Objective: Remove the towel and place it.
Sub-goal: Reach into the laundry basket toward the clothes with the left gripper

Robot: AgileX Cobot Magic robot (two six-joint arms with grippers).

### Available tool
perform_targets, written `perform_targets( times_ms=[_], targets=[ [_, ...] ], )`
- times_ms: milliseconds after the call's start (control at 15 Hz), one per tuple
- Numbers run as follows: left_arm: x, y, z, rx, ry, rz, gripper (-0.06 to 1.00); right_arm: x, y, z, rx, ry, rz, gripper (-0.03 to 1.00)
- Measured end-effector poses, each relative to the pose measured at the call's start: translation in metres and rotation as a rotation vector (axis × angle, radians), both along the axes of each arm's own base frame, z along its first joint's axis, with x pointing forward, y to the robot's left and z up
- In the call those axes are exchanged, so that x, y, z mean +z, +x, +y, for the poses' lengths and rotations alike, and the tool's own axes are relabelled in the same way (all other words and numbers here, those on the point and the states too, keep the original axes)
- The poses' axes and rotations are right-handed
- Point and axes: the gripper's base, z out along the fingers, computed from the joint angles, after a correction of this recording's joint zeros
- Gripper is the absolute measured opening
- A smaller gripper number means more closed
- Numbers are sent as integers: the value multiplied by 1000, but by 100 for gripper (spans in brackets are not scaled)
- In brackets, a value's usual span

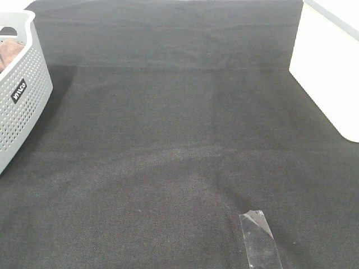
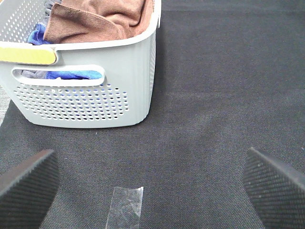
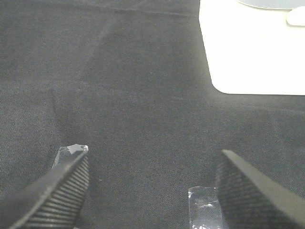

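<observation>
- While the desk [image 1: 168,140] was viewed from the high camera, it was seen to be covered with a black cloth. The brown towel [image 1: 8,53] was found bunched inside the grey perforated basket [image 1: 28,92] at the left edge.
- A white box [image 1: 322,73] was noted at the right edge, and a clear tape strip [image 1: 259,238] was stuck to the cloth near the front.
- From the left wrist, the left fingers [image 2: 28,188] were seen spread wide with nothing held between them, well short of the basket. The towel was shown heaped over a blue cloth [image 2: 71,75] in the basket.
- From the right wrist, the right fingers [image 3: 62,191] were seen parted over bare cloth with nothing gripped, and the white box was seen beyond them.
</observation>
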Motion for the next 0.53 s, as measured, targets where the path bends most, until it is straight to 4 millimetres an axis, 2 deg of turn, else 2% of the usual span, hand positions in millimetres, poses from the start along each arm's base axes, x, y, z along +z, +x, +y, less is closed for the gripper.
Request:
perform_targets(
  times_ms=[533],
  targets=[
    [0, 0, 0, 0, 0, 0, 99, 0, 0, 0, 0, 0, 0, 68]
  ],
)
